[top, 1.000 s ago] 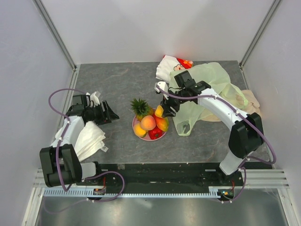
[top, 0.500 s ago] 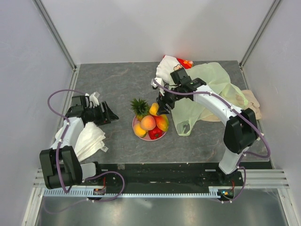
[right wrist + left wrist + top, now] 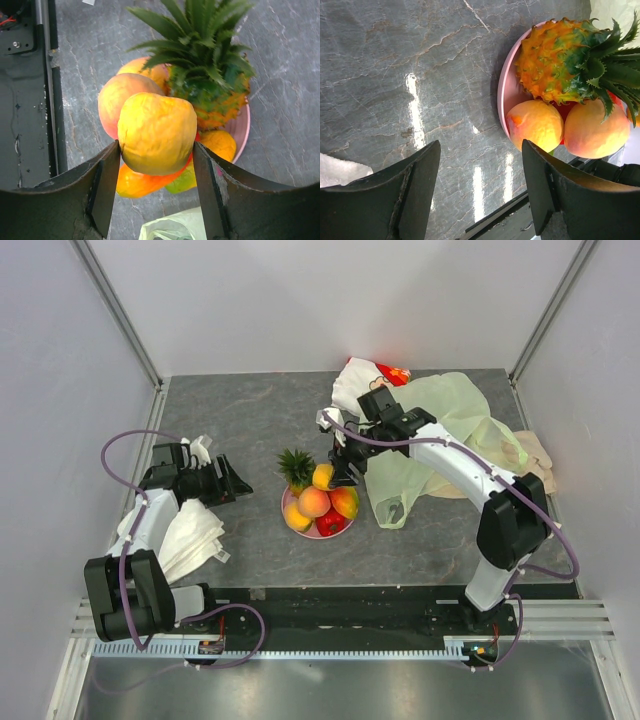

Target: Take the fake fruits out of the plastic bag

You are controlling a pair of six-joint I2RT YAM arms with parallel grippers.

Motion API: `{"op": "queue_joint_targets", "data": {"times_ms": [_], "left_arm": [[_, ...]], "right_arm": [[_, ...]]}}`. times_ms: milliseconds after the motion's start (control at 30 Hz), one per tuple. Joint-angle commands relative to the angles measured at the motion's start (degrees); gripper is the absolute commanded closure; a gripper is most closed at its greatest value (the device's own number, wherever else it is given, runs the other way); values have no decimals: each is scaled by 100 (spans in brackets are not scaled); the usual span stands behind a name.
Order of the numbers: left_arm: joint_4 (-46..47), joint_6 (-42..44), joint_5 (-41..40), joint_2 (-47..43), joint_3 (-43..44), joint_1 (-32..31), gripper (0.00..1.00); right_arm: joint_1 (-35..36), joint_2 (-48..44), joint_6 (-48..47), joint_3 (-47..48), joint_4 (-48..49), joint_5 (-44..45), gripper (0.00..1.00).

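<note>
The grey counter is carrying everything. The plastic bag is lying crumpled at the upper right of the top view; whether any fruit is remaining inside cannot be told. The pink plate is sitting at centre, bearing a pineapple, a peach and other fake fruits heaped together. The right claw is clamping a yellow fruit just above that heap. The left claw is standing wide and empty at the left.

Judgement: the depositing step is under way. The next move is calling for a gentle descent into a stable gap, then release, since the heap is looking crowded and a roll-off is possible.
</note>
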Motion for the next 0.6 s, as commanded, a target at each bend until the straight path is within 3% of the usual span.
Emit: {"op": "queue_joint_targets", "data": {"times_ms": [0,567], "left_arm": [[189,25,122,-40,39,35,27],[224,-10,157,-137,-92,43,27]], "right_arm": [[156,-256,101,106,192,-241,33],[218,43,356,89,219,215,35]]}}
